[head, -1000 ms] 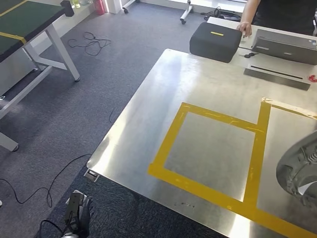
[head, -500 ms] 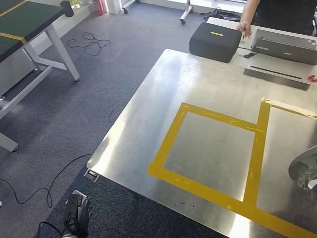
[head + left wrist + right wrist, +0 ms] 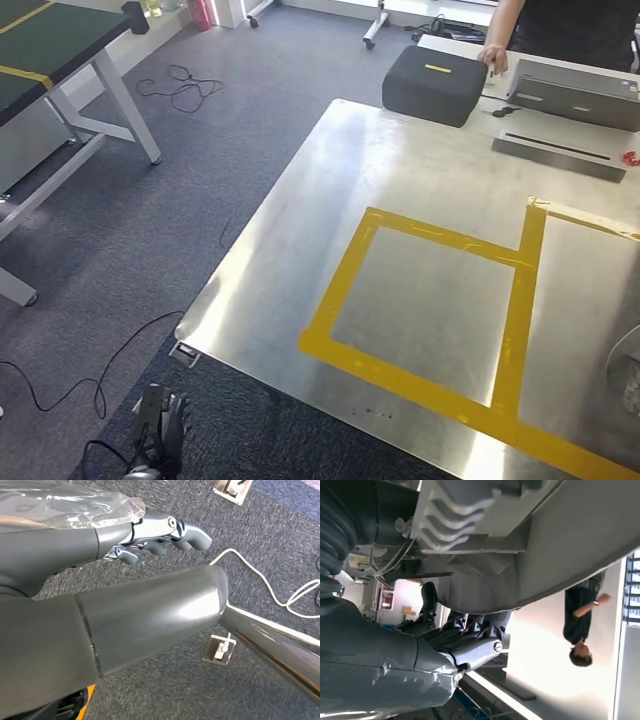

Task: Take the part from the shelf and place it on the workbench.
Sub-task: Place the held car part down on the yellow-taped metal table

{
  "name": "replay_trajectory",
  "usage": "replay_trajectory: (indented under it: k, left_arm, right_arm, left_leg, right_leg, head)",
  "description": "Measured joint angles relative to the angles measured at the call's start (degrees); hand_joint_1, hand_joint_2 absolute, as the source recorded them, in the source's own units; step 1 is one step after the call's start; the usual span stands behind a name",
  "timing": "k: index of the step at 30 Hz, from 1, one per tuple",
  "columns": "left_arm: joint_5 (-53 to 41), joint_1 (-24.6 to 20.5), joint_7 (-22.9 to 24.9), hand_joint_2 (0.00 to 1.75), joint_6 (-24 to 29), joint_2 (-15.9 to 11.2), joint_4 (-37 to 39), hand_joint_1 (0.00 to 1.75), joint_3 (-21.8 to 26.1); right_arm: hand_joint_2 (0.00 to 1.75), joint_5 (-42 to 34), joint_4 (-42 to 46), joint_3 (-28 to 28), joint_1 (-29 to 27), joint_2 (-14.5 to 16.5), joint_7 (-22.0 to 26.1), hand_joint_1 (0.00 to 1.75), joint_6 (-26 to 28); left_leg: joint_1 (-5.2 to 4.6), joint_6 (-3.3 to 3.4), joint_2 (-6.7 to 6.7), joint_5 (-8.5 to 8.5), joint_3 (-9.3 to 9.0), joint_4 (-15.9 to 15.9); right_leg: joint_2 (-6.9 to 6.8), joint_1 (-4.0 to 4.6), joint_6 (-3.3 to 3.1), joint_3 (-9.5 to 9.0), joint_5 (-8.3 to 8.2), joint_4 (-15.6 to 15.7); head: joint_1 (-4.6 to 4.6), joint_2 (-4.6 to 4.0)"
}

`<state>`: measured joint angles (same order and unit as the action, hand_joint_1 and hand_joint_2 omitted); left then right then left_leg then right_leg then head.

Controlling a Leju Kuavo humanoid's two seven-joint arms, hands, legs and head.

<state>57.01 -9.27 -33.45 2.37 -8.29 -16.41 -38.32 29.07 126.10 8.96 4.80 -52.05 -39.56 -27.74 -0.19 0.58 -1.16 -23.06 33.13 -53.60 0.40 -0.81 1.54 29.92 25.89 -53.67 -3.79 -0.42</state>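
Note:
The part (image 3: pixel 478 515) is a grey cast metal piece with ribs. My right hand (image 3: pixel 444 647) holds it, the dark fingers (image 3: pixel 478 627) curled against its underside. In the head view a sliver of the part (image 3: pixel 631 362) shows at the right edge, over the workbench (image 3: pixel 302 250), a bare metal top marked with yellow tape squares (image 3: pixel 521 310). My left hand (image 3: pixel 160 432) hangs low beside the bench's near left corner. It holds nothing, and its fingers (image 3: pixel 170 532) reach out over the carpet.
A black case (image 3: pixel 434 83) and a grey flat box (image 3: pixel 577 93) lie at the bench's far end, where a person (image 3: pixel 562 22) stands with a hand (image 3: pixel 496 57) by the case. A green table (image 3: pixel 53 40) stands far left. Cables (image 3: pixel 181 88) trail on the carpet.
The part in my right hand has slid rightward until only a sliver shows at the head view's right edge. My left hand has barely moved.

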Motion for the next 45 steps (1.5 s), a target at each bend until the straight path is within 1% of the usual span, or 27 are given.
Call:
replay_trajectory:
  k: [6,9,13,16,21,25,28,34,39,45]
  left_arm:
    - [0.22,-0.1,0.04,0.0,-0.01,0.04,0.0,0.0,0.0]
    - [0.33,-0.08,0.01,0.0,-0.01,0.03,0.0,0.0,0.0]
    - [0.16,-0.08,0.01,1.75,-0.01,0.03,0.0,0.0,0.0]
    - [-0.41,-0.19,0.36,1.75,-0.01,0.05,0.0,0.0,0.0]
    - [-1.78,-1.02,1.07,1.75,0.04,0.36,-0.13,0.0,0.0]
    - [-2.01,-1.49,1.2,0.0,0.11,0.53,-0.26,0.0,0.0]
    - [-2.21,-1.59,1.33,0.0,0.12,0.6,-0.32,0.0,0.0]
    - [-2.45,-1.95,1.94,0.0,0.14,0.74,-0.37,0.0,0.0]
    - [-2.37,-1.91,1.93,0.0,0.09,0.73,-0.37,0.0,0.0]
    - [-2.59,-1.91,2.02,0.0,0.05,0.75,-0.37,0.0,0.0]
  right_arm:
    - [1.75,0.31,-1.17,-1.36,-0.67,0.03,0.0,1.75,1.26]
    - [1.75,0.1,-0.9,-1.41,-0.77,0.03,0.0,1.75,0.21]
    - [1.75,-0.3,-0.28,-2.09,0.09,0.11,0.01,0.0,-1.75]
    - [1.75,-0.66,-0.33,-4.73,2.4,0.42,0.04,0.0,-2.53]
    - [1.75,0.48,-1.66,-12.32,6.05,1.83,0.04,0.0,-2.25]
    - [1.75,0.66,-2.53,-16.62,7.77,2.7,0.04,0.0,-1.5]
    - [1.75,-0.03,-3.02,-19.0,9.25,3.03,0.04,0.0,-1.22]
    - [1.75,-1.86,-4.19,-25.37,13.13,3.91,0.04,0.0,2.34]
    - [1.75,-3.79,-4.36,-29.03,15.53,4.23,0.04,0.0,4.65]
    - [1.75,-4.71,-5.32,-31.9,17.04,4.25,0.87,0.0,10.95]
  left_leg:
    - [0.0,0.0,0.0,0.0,0.0,0.0]
    - [0.0,0.0,0.0,0.0,0.0,0.0]
    - [0.0,0.0,0.0,0.0,0.01,0.01]
    - [0.0,0.0,0.02,0.0,0.0,0.03]
    - [0.02,-0.01,0.0,0.01,-0.03,0.03]
    - [0.02,-0.02,-0.02,0.01,-0.1,0.02]
    - [0.02,-0.02,-0.01,0.0,-0.14,0.03]
    - [0.02,-0.02,-0.03,0.0,-0.21,0.03]
    - [0.01,-0.02,-0.03,0.0,-0.24,0.02]
    - [0.01,-0.02,-0.04,0.0,-0.22,0.02]
  right_leg:
    - [0.0,0.0,0.0,0.0,0.0,0.0]
    - [0.0,0.0,0.0,0.0,0.0,0.0]
    - [0.0,0.01,0.0,-0.02,0.0,0.0]
    - [0.01,0.02,0.0,-0.03,0.0,0.0]
    - [-0.01,0.05,0.0,-0.1,0.0,0.0]
    - [-0.02,0.05,0.0,-0.21,0.0,0.0]
    - [-0.01,0.05,0.0,-0.26,0.01,0.0]
    - [-0.03,0.05,0.0,-0.34,0.01,0.02]
    - [-0.03,0.05,0.0,-0.38,0.01,0.02]
    - [-0.03,0.04,0.0,-0.37,0.01,0.02]
  head:
    - [0.05,0.0]
    - [0.06,0.0]
    - [0.05,0.0]
    - [0.08,0.0]
    - [0.09,0.0]
    - [0.1,0.0]
    - [0.09,0.0]
    - [0.1,0.0]
    - [0.1,0.0]
    - [0.09,0.0]
